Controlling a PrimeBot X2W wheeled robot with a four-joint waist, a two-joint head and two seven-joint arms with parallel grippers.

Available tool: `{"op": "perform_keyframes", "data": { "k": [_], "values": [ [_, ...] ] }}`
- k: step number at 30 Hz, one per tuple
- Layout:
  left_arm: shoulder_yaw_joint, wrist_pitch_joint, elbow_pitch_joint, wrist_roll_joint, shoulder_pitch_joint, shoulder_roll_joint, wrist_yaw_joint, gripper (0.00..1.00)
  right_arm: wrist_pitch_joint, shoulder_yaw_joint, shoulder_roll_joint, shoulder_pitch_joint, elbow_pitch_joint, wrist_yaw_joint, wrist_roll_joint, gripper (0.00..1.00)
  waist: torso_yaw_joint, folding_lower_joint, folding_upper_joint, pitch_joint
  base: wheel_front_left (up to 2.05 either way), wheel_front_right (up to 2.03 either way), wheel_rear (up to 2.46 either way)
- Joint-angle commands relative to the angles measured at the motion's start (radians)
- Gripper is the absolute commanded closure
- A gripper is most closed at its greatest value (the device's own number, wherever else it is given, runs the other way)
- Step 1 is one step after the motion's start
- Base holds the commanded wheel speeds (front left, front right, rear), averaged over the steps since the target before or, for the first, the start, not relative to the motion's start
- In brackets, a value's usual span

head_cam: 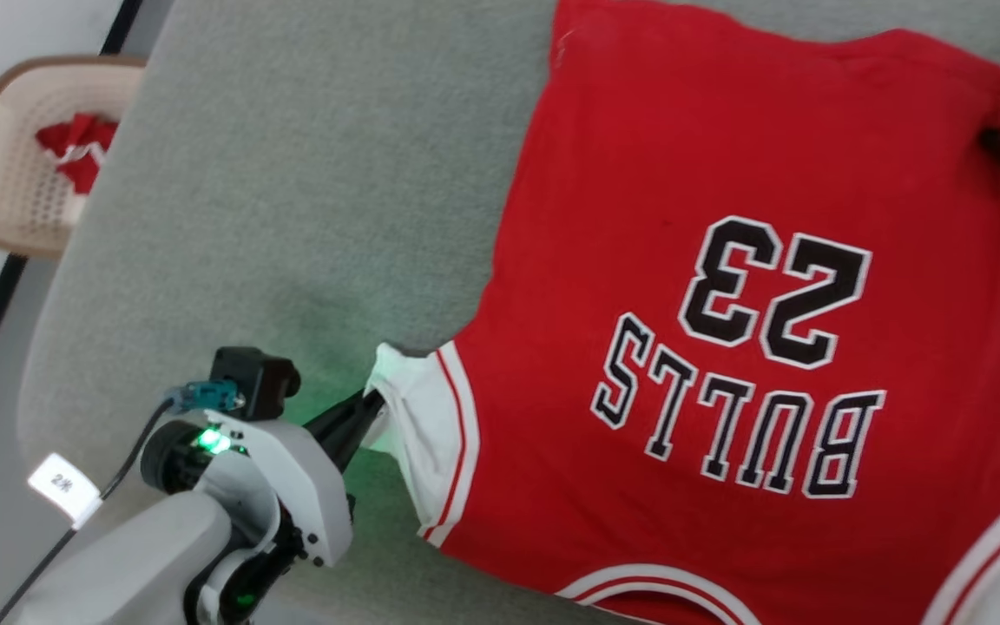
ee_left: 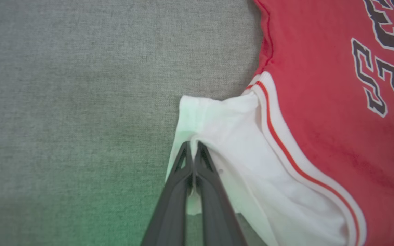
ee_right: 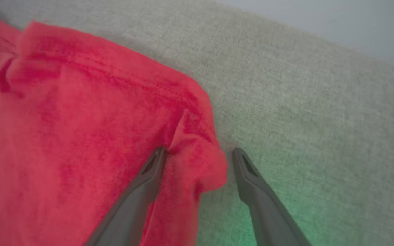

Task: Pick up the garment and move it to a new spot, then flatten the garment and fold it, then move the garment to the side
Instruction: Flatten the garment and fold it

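I'm pinching the white sleeve (ee_left: pixel 227 136) of the limp-looking, light jersey (head_cam: pixel 726 156) with my left gripper (ee_left: pixel 194 145), jaws clamped; my right gripper (ee_right: pixel 199 152) is straddling a red corner (ee_right: pixel 200 167), jaws apart.

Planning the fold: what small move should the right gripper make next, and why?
Probably close the right gripper: its open fingers straddle a red corner of the garment, while the left gripper is shut on its white panel.
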Motion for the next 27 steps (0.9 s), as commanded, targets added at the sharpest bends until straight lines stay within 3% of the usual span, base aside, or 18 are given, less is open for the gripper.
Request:
{"op": "perform_keyframes", "data": {
  "k": [1,2,3,4,5,15,27],
  "values": [
    [-0.001,-0.005,0.013,0.005,-0.012,-0.009,-0.009,1.00,0.028,0.014,0.011,0.025,0.037,-0.001,0.011,0.00,0.043,0.0000,0.0000,0.041,0.00,0.00,0.00],
    [-0.002,-0.006,0.023,0.005,-0.014,-0.015,-0.014,1.00,0.047,0.022,0.014,0.025,0.057,-0.001,0.009,0.00,0.046,0.0000,0.0000,0.044,0.00,0.00,0.00],
    [-0.004,-0.009,0.035,0.005,-0.016,-0.022,-0.022,1.00,0.069,0.033,0.016,0.029,0.080,-0.001,0.006,0.17,0.048,0.0000,0.0000,0.045,0.00,0.00,0.00],
    [-0.005,-0.010,0.044,0.005,-0.018,-0.025,-0.026,1.00,0.088,0.045,0.016,0.033,0.099,-0.001,0.001,0.86,0.050,0.0000,0.0000,0.046,0.00,0.00,0.00],
    [-0.006,-0.013,0.054,0.005,-0.019,-0.029,-0.028,1.00,0.106,0.057,0.018,0.037,0.112,-0.001,0.000,1.00,0.050,0.0000,0.0000,0.046,0.00,0.00,0.00],
    [0.006,-0.038,0.106,-0.004,-0.010,-0.018,-0.049,1.00,0.118,0.106,-0.029,-0.003,0.091,-0.002,0.020,1.00,-0.003,0.0000,0.0000,0.011,0.00,0.00,0.00],
    [0.028,-0.039,0.084,-0.019,0.016,0.053,-0.026,1.00,0.100,0.212,-0.148,0.168,-0.253,-0.001,0.190,1.00,-0.134,0.0000,0.0000,-0.088,0.00,0.00,0.00]
  ]
}}
